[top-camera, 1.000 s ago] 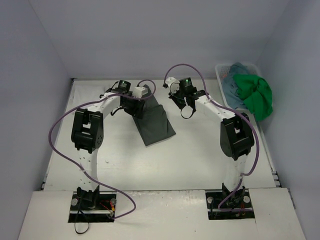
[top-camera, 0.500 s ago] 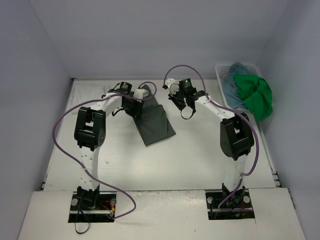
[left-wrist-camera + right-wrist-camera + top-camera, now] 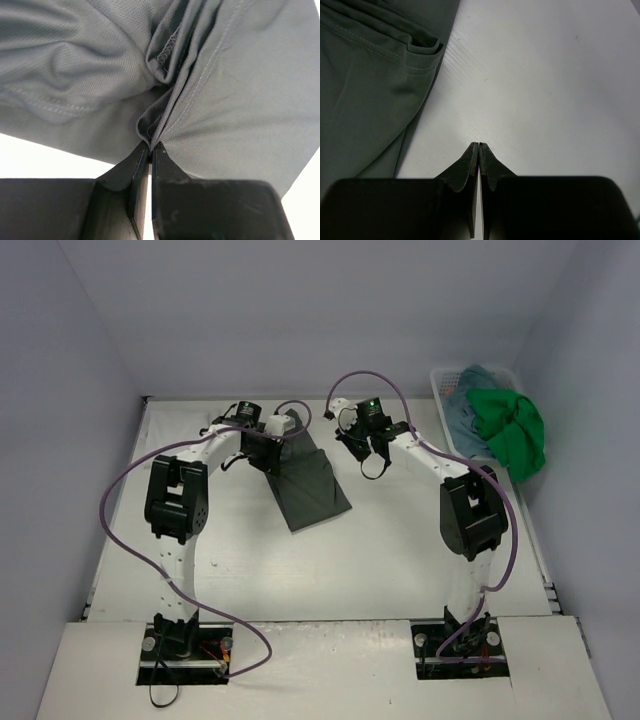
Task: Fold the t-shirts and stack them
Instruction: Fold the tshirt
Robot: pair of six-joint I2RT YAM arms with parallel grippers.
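Note:
A dark grey-green t-shirt [image 3: 312,485] lies folded into a long strip on the table, slanting from the far left toward the middle. My left gripper [image 3: 268,452] sits at its left edge, about midway along, and is shut on a pinch of its cloth [image 3: 165,115]; the fabric bunches into a fold right at the fingertips [image 3: 150,145]. My right gripper [image 3: 372,462] hovers to the right of the shirt, shut and empty [image 3: 478,145], over bare table, with the shirt's hem [image 3: 380,85] at its left. A bright green t-shirt [image 3: 510,430] and a teal-blue t-shirt [image 3: 468,405] lie heaped in the basket.
A white mesh basket [image 3: 441,378] stands at the far right against the wall. Purple cables [image 3: 130,480] loop off both arms. Walls enclose the table on the left, back and right.
My left gripper has closed onto the left edge of the dark shirt. The right arm has barely moved.

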